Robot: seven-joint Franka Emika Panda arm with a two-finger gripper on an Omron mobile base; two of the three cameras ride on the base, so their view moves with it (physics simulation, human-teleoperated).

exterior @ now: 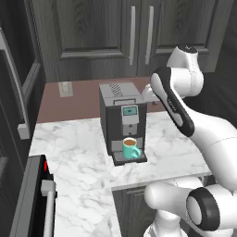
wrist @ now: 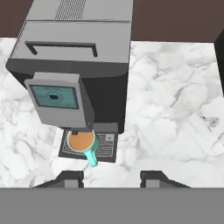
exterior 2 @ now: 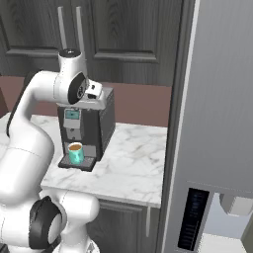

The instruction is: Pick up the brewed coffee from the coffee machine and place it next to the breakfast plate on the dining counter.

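The brewed coffee (exterior: pixel 131 149) (exterior 2: pixel 75 153) (wrist: pixel 83 143) is a small teal mug of brown liquid. It stands on the drip tray under the spout of the coffee machine (exterior: pixel 122 115) (exterior 2: pixel 86 123) (wrist: pixel 74 57), a boxy dark grey unit with a small blue screen. In the hand view the mug's handle points toward my fingers. My gripper (wrist: pixel 111 178) hovers above and in front of the machine, looking down on it, open with nothing between its fingers. The breakfast plate and the dining counter are out of view.
The machine sits on a white marble counter (exterior: pixel 78 148) (exterior 2: pixel 133 163) against a brown backsplash with a wall outlet (exterior: pixel 65 89). Dark cabinets rise behind. An oven front (exterior: pixel 32 199) lies at the left, and a tall grey fridge panel (exterior 2: pixel 217 123) stands at the right.
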